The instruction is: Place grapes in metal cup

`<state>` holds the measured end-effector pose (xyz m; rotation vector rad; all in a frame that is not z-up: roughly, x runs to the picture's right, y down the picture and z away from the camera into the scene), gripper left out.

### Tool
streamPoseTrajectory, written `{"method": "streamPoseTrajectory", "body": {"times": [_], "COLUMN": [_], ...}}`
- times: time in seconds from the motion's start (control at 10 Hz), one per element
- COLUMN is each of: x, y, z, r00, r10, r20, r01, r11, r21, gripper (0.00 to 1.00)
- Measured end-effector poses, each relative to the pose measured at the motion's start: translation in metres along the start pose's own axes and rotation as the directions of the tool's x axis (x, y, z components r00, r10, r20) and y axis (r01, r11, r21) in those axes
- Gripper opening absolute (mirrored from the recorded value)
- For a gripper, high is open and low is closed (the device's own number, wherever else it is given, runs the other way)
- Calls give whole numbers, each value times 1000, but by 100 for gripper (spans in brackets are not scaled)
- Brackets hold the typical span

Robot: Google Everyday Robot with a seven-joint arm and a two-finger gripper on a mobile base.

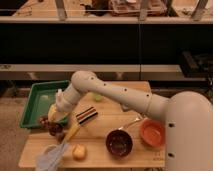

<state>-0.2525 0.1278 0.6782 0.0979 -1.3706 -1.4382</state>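
The grapes (48, 123), a dark red-purple cluster, lie on the wooden table (100, 157) at its left edge, just in front of the green tray. My gripper (54, 121) hangs down from the white arm well above the grapes, and its tips only overlap the cluster in the view. A dull grey round rim that looks like the metal cup (50, 149) stands at the front left, in front of the grapes and partly covered by a grey-blue cloth (50, 161).
A green tray (36, 101) sits at the back left. Beside the gripper lie a yellow elongated item (71, 132) and a striped block (86, 115). In front are a yellow round fruit (79, 151), a maroon bowl (119, 143) and an orange bowl (152, 132). A pale green cup (97, 96) stands behind the arm.
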Motion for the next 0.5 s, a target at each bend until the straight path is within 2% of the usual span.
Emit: {"method": "streamPoseTrajectory", "body": {"times": [0.3, 0.5], "x": [0, 0], "y": [4, 2], "z": [-7, -5], "r00": [1000, 1000], "r10": [4, 4], "r20": [-24, -22], "r01": [-5, -4], "r11": [1000, 1000], "r21": [-7, -7], "gripper": [73, 73]}}
